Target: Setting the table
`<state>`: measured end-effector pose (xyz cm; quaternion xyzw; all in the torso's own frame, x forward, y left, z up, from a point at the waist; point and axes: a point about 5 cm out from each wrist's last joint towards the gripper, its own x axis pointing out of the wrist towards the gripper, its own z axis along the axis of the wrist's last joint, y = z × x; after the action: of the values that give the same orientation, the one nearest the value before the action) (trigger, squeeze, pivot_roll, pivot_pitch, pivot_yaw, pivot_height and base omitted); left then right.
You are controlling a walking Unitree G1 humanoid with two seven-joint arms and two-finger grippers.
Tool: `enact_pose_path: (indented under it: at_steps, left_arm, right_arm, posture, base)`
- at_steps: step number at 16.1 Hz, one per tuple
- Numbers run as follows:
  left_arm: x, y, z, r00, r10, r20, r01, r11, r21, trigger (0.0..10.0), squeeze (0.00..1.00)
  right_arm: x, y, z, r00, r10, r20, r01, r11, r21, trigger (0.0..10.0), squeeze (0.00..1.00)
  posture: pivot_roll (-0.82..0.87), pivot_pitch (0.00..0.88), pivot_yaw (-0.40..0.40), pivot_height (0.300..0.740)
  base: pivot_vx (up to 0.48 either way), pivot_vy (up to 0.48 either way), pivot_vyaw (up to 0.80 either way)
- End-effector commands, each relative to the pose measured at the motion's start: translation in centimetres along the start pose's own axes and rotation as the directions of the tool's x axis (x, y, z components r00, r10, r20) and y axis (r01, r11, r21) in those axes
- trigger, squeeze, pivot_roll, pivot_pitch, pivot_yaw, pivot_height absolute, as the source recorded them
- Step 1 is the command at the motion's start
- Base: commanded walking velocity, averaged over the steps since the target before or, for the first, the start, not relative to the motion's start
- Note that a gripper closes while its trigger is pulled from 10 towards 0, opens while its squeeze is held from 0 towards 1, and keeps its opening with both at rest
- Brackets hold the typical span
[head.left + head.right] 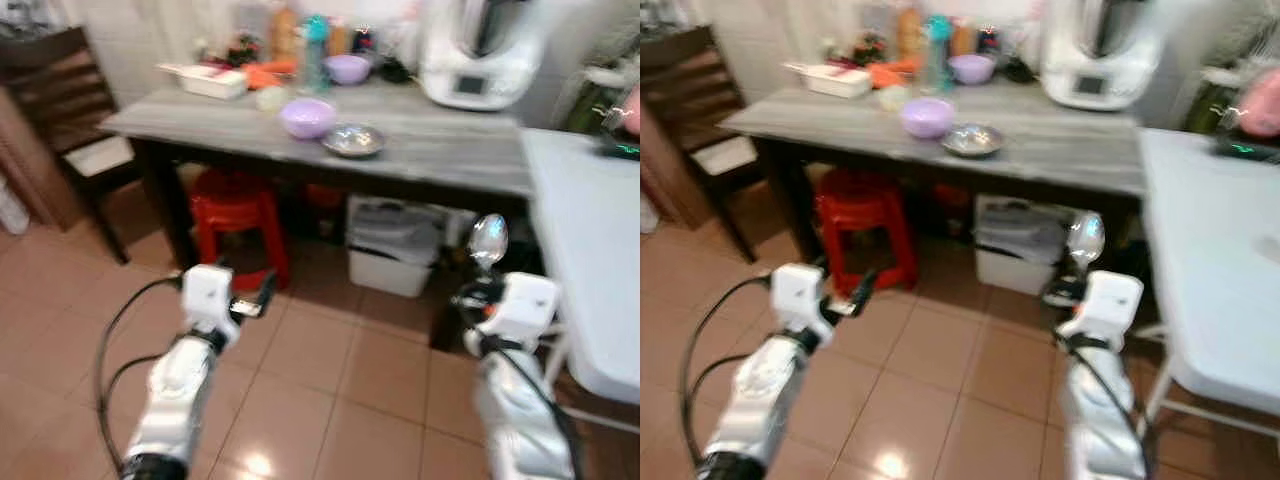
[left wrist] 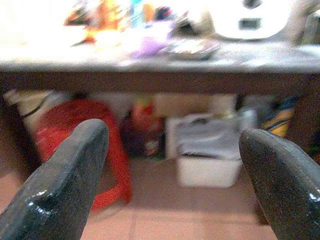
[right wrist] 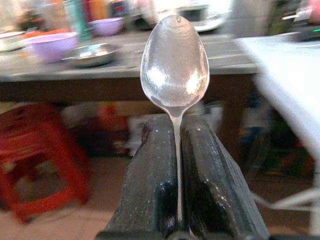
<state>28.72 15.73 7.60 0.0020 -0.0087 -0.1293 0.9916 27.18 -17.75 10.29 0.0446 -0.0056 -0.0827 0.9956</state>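
Observation:
My right gripper [image 1: 478, 292] is shut on a metal spoon [image 1: 488, 241], whose bowl [image 3: 174, 66] stands upright above the fingers [image 3: 150, 180]. It hovers over the tiled floor, just left of the white table [image 1: 585, 240]. My left gripper [image 1: 255, 297] is open with nothing between its fingers [image 2: 65, 180], held a little above table-top height in front of the grey table [image 1: 440, 150]. On the grey table sit a purple bowl [image 1: 307, 117] and a shallow metal bowl [image 1: 353, 140].
A red stool [image 1: 235, 215] and a white bin [image 1: 392, 250] stand under the grey table. A dark wooden chair [image 1: 60, 110] is at the left. A white kitchen appliance [image 1: 480, 55], a second purple bowl [image 1: 347, 68], a white tray [image 1: 208, 80] and bottles crowd the table's back.

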Motion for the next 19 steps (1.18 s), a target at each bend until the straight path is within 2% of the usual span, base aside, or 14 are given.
enact_pose_path:
  at_steps: [1, 5, 9, 16, 19]
  left_arm:
    - [0.2, -0.3, 0.4, 1.000, -0.005, 0.011, 0.005, 1.000, 0.007, 10.0, 0.00]
    - [0.4, -1.1, 0.3, 0.999, -0.031, 0.009, 0.031, 1.000, -0.002, 10.0, 0.00]
    - [0.6, -1.3, 0.4, 0.999, -0.037, 0.009, 0.037, 0.999, -0.006, 10.0, 0.00]
    - [0.8, -1.7, 0.4, 0.999, -0.053, 0.009, 0.053, 0.998, -0.014, 10.0, 0.00]
    - [0.5, -1.2, 0.2, 0.999, -0.043, 0.000, 0.043, 0.999, -0.008, 10.0, 0.00]
  right_arm:
    - [0.0, 0.0, 0.5, 1.000, 0.004, 0.023, -0.004, 1.000, -0.007, 10.0, 0.00]
    - [0.3, 0.4, 0.7, 1.000, 0.000, 0.020, -0.001, 1.000, 0.023, 10.0, 0.00]
    - [0.4, 0.4, 0.8, 1.000, -0.003, 0.019, 0.003, 0.999, 0.032, 10.0, 0.00]
    - [0.5, 0.5, 0.8, 1.000, 0.003, 0.019, -0.003, 1.000, 0.029, 10.0, 0.00]
    - [0.4, 0.1, 0.9, 1.000, -0.005, 0.024, 0.005, 1.000, 0.020, 10.0, 0.00]
  posture:
    - [-0.09, 0.000, 0.017, 0.740]
    - [-0.09, 0.000, 0.017, 0.740]
    - [-0.09, 0.000, 0.013, 0.740]
    - [-0.09, 0.000, 0.011, 0.740]
    - [-0.09, 0.000, 0.012, 0.740]
  base:
    - [0.398, 0.000, 0.49]
    - [0.400, 0.000, 0.00]
    - [0.399, 0.000, -0.67]
    - [0.400, 0.000, 0.00]
    - [0.399, 0.000, 0.00]
